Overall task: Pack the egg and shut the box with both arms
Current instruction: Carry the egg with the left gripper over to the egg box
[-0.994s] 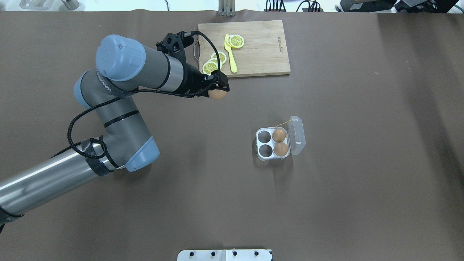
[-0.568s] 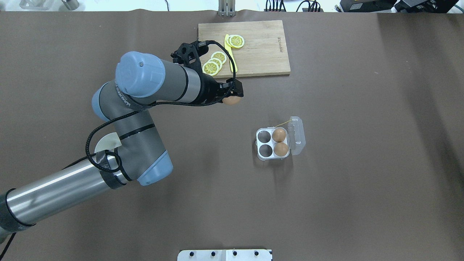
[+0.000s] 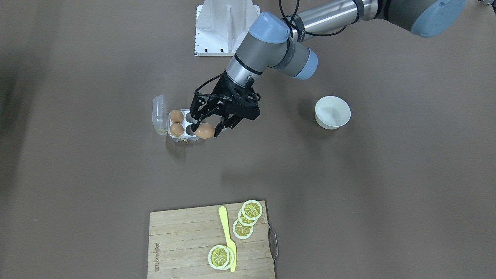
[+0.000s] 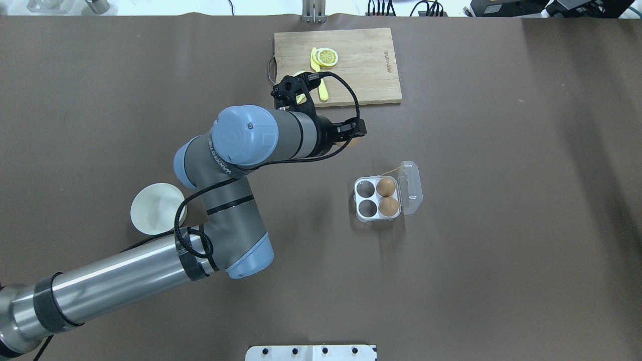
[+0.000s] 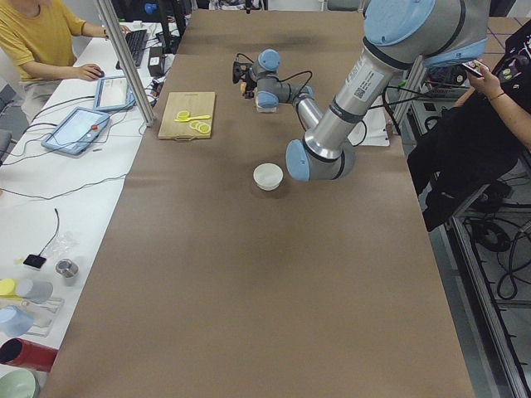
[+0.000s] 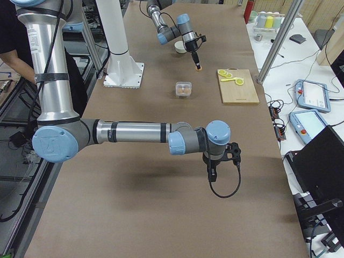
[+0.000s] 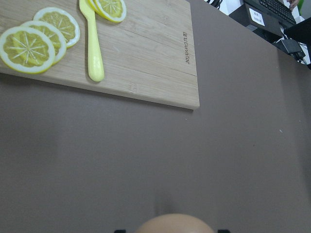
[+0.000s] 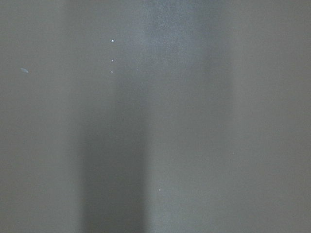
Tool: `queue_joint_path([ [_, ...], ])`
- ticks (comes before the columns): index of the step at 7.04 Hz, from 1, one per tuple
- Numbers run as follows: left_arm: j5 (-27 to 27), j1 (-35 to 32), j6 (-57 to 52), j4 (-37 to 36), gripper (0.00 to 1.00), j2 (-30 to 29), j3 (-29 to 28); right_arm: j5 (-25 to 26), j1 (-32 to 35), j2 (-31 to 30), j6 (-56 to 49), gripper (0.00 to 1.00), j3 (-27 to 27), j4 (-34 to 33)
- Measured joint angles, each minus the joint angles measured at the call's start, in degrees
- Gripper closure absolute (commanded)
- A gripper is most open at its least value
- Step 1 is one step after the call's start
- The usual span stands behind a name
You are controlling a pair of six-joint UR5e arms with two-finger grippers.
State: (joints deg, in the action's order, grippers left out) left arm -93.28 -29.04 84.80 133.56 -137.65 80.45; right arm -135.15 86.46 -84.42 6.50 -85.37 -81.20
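Note:
My left gripper (image 3: 205, 129) is shut on a tan-brown egg (image 3: 204, 131) and holds it in the air, a little way from the box's open side. The egg's top shows at the bottom edge of the left wrist view (image 7: 174, 224). The clear box (image 4: 376, 198) sits open on the table, its lid (image 4: 412, 187) folded out to the right. Two eggs (image 4: 387, 196) fill its right-hand cells; the two left-hand cells are empty. My right gripper (image 6: 213, 169) shows only in the exterior right view, high over bare table far from the box. I cannot tell whether it is open.
A white bowl (image 4: 156, 208) stands left of my left arm. A wooden cutting board (image 4: 361, 70) with lemon slices (image 4: 327, 56) and a yellow knife (image 3: 226, 236) lies at the far edge. The white base (image 3: 224, 27) is at the near edge.
My left arm has swung right and toward the box with the egg in its grip. The white bowl, hidden under the arm before, now shows.

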Motion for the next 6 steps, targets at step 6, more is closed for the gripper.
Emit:
queue_joint_path([
  [6,2.7,4.0,-0.4,1.5,0.44,-2.6,-4.8,0.0,0.4,0.2,0.0,0.0,-0.1,-1.1],
])
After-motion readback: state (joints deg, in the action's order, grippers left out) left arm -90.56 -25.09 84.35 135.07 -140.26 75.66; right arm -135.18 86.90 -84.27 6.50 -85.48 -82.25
